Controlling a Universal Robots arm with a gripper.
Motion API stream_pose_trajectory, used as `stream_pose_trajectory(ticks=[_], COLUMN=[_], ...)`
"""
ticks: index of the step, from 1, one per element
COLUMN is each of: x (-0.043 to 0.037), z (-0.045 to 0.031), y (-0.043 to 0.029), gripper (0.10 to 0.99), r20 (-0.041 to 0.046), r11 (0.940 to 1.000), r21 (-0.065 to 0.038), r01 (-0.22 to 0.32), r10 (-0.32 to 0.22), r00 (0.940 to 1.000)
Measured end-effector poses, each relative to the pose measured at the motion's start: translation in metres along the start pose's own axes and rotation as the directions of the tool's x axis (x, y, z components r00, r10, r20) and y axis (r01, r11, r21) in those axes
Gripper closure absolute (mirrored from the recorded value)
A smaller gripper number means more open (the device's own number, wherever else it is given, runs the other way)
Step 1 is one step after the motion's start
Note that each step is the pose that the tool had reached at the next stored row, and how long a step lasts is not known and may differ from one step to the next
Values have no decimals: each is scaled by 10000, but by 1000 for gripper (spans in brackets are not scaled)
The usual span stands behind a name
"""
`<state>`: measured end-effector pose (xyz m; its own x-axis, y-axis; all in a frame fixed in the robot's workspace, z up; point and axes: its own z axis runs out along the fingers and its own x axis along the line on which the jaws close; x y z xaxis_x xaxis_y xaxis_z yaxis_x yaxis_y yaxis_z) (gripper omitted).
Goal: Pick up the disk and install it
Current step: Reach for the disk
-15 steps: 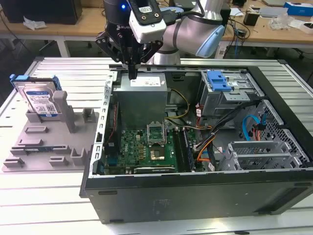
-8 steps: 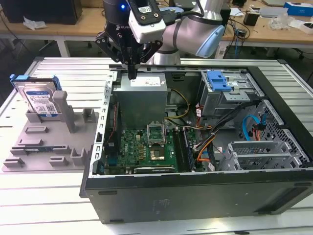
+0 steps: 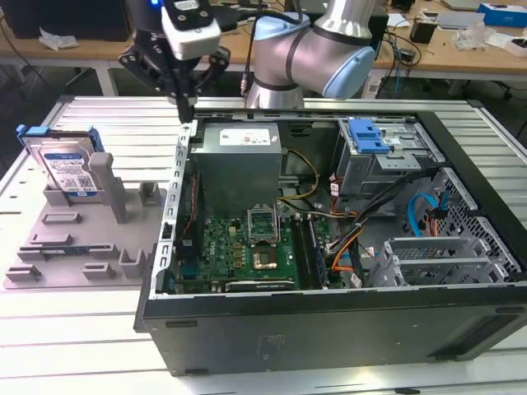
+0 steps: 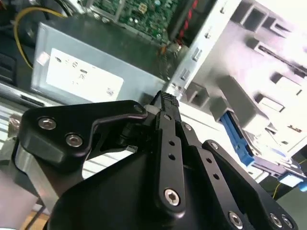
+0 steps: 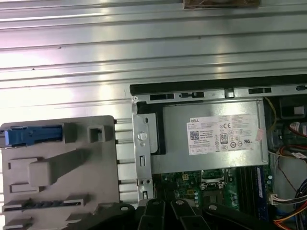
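Progress looks slight: the disk [image 3: 67, 169] stands on edge in a grey holder [image 3: 90, 247] on the desk [image 3: 74, 354], untouched, and no disk has yet gone into the open computer case [image 3: 329, 337]. The tool [image 3: 184, 103] hangs above the case's rim, over the corner by the grey power supply box [image 3: 239, 160]. As far as the exterior view shows, its fingers are pinched together with nothing between them. From the tool, the disk sits lower and off toward the exterior view's left, well apart. In the first wrist view the disk's blue rail [image 5: 33, 135] shows at the holder's edge. The drive cage [image 3: 387, 169] with its blue latch [image 3: 368, 136] lies inside the case, on the tool's other side and farther off. Neither the pickup nor the fitting is done yet.
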<state>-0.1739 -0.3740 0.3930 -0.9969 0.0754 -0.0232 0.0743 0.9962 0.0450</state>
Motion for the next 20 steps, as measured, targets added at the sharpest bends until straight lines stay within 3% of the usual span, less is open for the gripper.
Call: stream_pose_trajectory(ticks=[4, 6, 8, 10, 12, 19, 20], x=[260, 350, 505, 595, 766, 1109, 1193], z=[0, 0, 0, -1, -1, -3, -3], y=[95, 129, 175, 195, 233, 305, 322], gripper=[980, 980, 980, 980, 980, 980, 980], r20=[1, 1, 1, 0, 1, 1, 1], r11=[10000, 10000, 10000, 10000, 10000, 10000, 10000], r21=[-1, 0, -1, 0, -1, -1, -1], r01=[0, 3, 1, 3, 3, 3, 0], r10=[0, -3, -1, -3, -3, -3, 0], r00=[10000, 10000, 10000, 10000, 10000, 10000, 10000])
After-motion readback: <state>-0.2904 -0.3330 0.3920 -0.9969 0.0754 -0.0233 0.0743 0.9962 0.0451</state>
